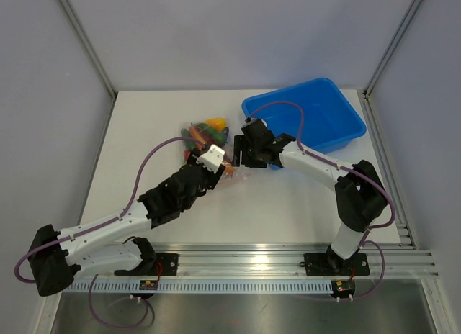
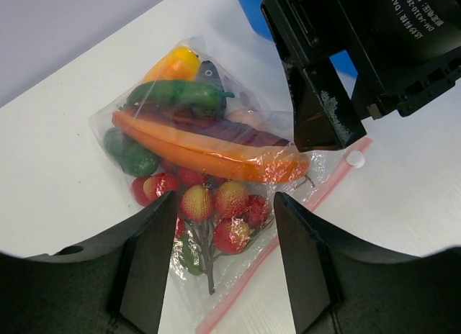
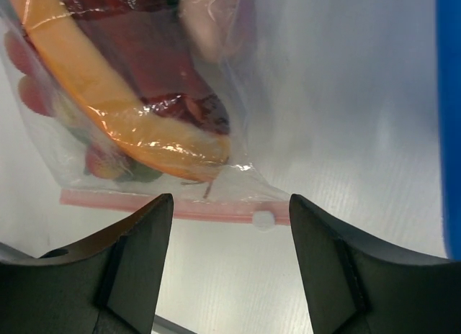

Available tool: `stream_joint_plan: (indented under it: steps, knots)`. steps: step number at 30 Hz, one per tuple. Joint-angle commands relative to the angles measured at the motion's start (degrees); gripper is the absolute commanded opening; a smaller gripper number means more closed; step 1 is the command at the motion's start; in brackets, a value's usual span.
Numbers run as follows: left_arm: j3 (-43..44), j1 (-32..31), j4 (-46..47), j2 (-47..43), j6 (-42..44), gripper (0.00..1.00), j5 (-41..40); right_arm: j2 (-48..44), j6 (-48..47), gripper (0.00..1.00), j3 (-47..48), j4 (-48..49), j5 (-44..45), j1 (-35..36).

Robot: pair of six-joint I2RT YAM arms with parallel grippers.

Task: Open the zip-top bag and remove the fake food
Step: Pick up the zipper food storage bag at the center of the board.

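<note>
The zip-top bag [image 2: 144, 118] lies flat on the table [image 1: 144, 132] and seems closed, with the fake food [image 2: 216, 150] inside and the blue bin [image 1: 338, 125] at its 3 o'clock. The left gripper [image 2: 225, 204] and the right gripper [image 3: 229, 204] both hang over the pink zip strip [image 3: 173, 208] with fingers spread, holding nothing. They are probably placed so to pinch the strip near the white slider [image 3: 263, 219].

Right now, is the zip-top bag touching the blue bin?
Apart. The right wrist view shows bare table running between the zip-top bag and the blue bin at the frame's right edge.
</note>
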Motion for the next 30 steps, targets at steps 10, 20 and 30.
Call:
stream_joint_plan:
  steps: [10, 20, 30]
  knots:
    - [-0.5, -0.2, 1.8, -2.2, -1.4, 0.62, -1.4, 2.3, -3.7, 0.84, 1.4, 5.2, 1.8, 1.2]
    - [-0.4, -0.2, -0.1, -3.0, -2.7, 0.63, -0.1, 4.7, -0.8, 0.38, -0.6, 11.9, -5.7, 1.2]
    - [-0.6, -0.2, 1.2, -1.5, -0.9, 0.69, 2.9, -1.0, 5.1, 0.0, -6.2, 22.1, -17.1, 1.0]
